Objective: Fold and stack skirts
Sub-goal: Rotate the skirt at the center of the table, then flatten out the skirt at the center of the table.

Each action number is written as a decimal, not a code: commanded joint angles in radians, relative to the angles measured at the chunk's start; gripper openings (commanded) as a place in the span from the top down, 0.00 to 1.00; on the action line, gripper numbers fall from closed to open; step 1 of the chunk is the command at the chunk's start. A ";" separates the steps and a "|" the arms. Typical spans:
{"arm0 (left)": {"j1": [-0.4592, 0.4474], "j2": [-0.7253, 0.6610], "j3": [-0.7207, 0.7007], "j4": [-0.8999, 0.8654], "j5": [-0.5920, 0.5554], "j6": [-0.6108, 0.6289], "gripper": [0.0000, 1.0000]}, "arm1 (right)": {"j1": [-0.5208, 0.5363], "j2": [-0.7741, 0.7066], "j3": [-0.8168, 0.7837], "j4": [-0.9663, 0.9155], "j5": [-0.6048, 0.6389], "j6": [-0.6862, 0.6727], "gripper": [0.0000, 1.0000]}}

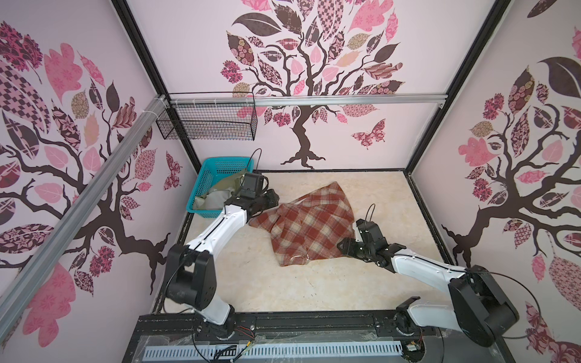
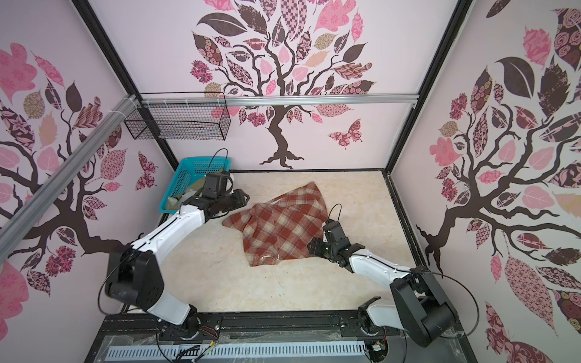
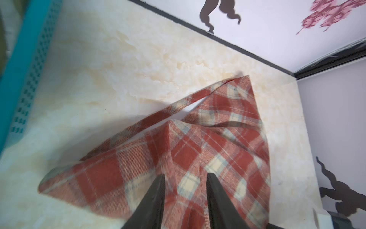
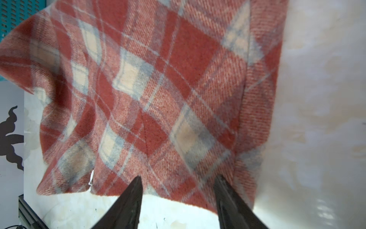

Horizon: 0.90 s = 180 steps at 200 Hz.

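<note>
Plaid skirt lies rumpled mid-table, its long axis slanting from a peaked corner aimed at the back wall down to the near hem. My left gripper hangs over its left corner, my right gripper just off the near-right edge, both with jaws apart and empty; olive skirt waits in the turquoise basket
</note>
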 commanded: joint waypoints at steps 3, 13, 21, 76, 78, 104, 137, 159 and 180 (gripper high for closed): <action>-0.026 -0.139 -0.123 -0.234 0.010 -0.005 0.60 | -0.007 -0.085 0.027 -0.106 0.015 -0.013 0.37; -0.044 -0.207 -0.173 -0.303 -0.003 -0.017 0.59 | -0.028 -0.106 0.011 -0.112 -0.002 -0.010 0.37; -0.053 -0.253 -0.215 -0.351 -0.002 -0.037 0.59 | -0.054 -0.119 -0.007 -0.103 -0.022 -0.003 0.38; -0.158 -0.410 -0.453 -0.374 0.097 -0.170 0.54 | -0.105 -0.080 -0.025 -0.069 -0.020 -0.025 0.39; -0.163 -0.406 -0.458 -0.370 0.100 -0.173 0.54 | -0.105 -0.077 -0.025 -0.068 -0.021 -0.024 0.39; -0.205 -0.344 -0.503 -0.261 0.148 -0.209 0.48 | -0.105 -0.050 -0.038 -0.031 -0.044 -0.018 0.38; -0.206 -0.262 -0.530 -0.123 0.176 -0.243 0.47 | -0.105 -0.048 -0.045 -0.029 -0.032 -0.029 0.38; -0.206 -0.218 -0.535 -0.055 0.169 -0.261 0.46 | -0.105 -0.050 -0.050 -0.026 -0.031 -0.031 0.38; -0.206 -0.160 -0.532 -0.006 0.164 -0.278 0.48 | -0.105 -0.044 -0.054 -0.014 -0.034 -0.027 0.38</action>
